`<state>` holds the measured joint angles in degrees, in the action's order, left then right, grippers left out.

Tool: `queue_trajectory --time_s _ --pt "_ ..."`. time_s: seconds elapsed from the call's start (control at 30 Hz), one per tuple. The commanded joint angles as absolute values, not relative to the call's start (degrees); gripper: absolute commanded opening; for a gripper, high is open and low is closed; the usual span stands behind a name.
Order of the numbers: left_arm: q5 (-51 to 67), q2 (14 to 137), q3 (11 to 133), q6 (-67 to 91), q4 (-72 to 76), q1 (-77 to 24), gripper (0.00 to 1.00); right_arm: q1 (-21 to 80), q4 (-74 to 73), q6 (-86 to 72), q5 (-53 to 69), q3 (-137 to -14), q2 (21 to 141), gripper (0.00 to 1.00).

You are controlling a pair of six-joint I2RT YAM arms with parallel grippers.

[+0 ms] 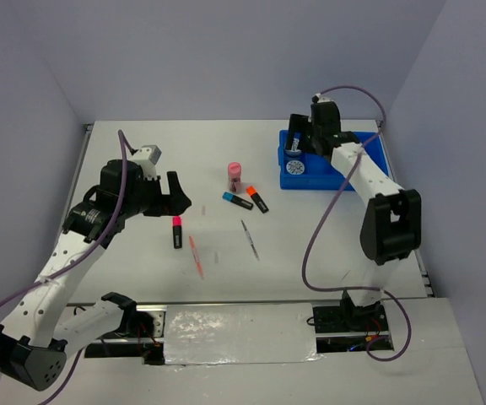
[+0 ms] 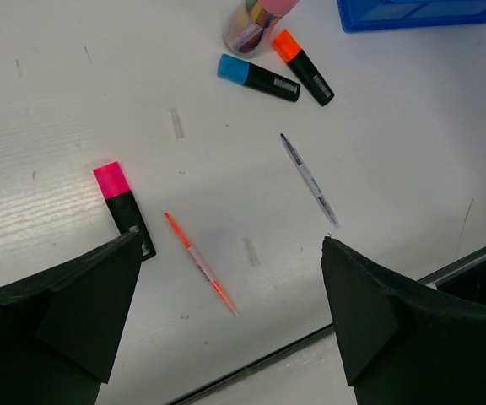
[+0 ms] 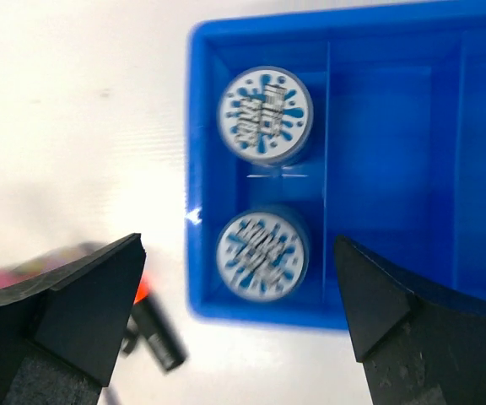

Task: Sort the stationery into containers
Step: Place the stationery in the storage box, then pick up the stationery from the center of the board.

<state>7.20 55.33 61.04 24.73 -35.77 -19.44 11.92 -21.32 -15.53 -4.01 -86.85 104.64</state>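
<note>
Hovering over the blue tray (image 3: 395, 169), right fingers (image 3: 66, 312) spread apart.
Two small round tubs stand inside; left fingers (image 2: 66, 312) apart above the surface (image 2: 395, 126).

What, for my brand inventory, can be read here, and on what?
No text is readable.
Upper tub lid and lower tub lid: black print, blurred.
Blue-capped highlighter and orange-capped highlighter: white barrel print, too small.
Grey pen: marks too small.

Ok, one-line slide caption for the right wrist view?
Right fingers open above the blue tray, two small round tubs standing side by side at one end.
</note>
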Motion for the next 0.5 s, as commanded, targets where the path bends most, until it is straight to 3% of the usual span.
queue_trajectory --time_s 0.0,0.2,0.47 --pt "7.0 56.0 59.3 26.4 -33.3 -19.5 0.99 14.3 -19.7 -16.6 0.2 -83.8 92.7 1.00" --pt "8.8 61.3 54.7 24.0 -18.7 -20.9 0.99 17.2 -19.8 -24.0 5.2 -73.8 78.7 1.00" --pt "5.8 83.3 57.0 19.6 10.4 -26.0 0.99 17.8 -24.9 -31.1 16.2 -66.2 62.2 1.00"
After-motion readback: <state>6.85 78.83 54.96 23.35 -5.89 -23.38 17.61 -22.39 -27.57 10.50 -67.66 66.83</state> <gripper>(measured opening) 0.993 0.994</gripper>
